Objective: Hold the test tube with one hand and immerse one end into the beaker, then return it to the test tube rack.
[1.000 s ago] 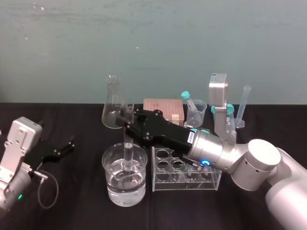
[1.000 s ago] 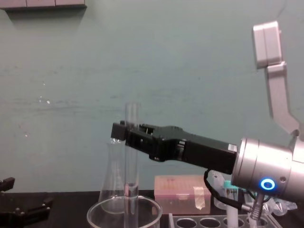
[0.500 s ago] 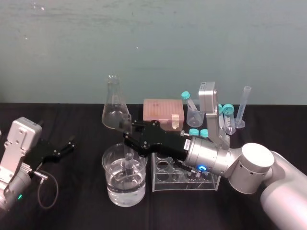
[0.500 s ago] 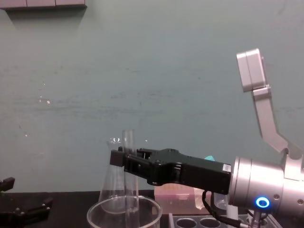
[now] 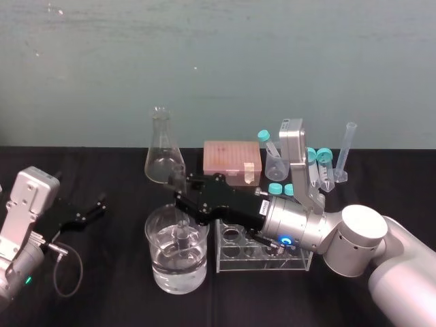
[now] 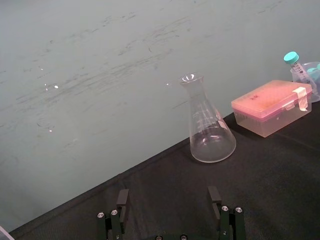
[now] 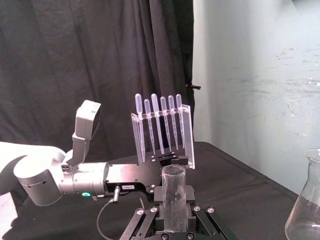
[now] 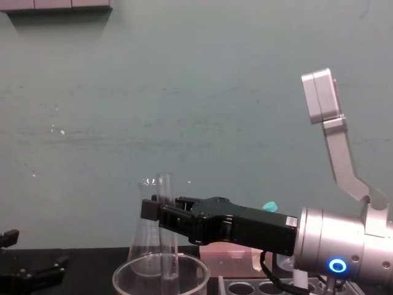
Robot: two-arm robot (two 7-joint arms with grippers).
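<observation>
Black tabletop (image 5: 116, 279) beneath teal wall (image 5: 204, 54)

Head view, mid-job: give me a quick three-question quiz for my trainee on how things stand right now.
1. True or false: the right gripper is shut on the test tube.
2. Where is the test tube's lower end? A) inside the beaker B) in a hole of the test tube rack C) lying on the table
3. Which gripper is parked open, off to the side and away from the beaker?

Key: 1 true. 2 A. 3 the left gripper.
</observation>
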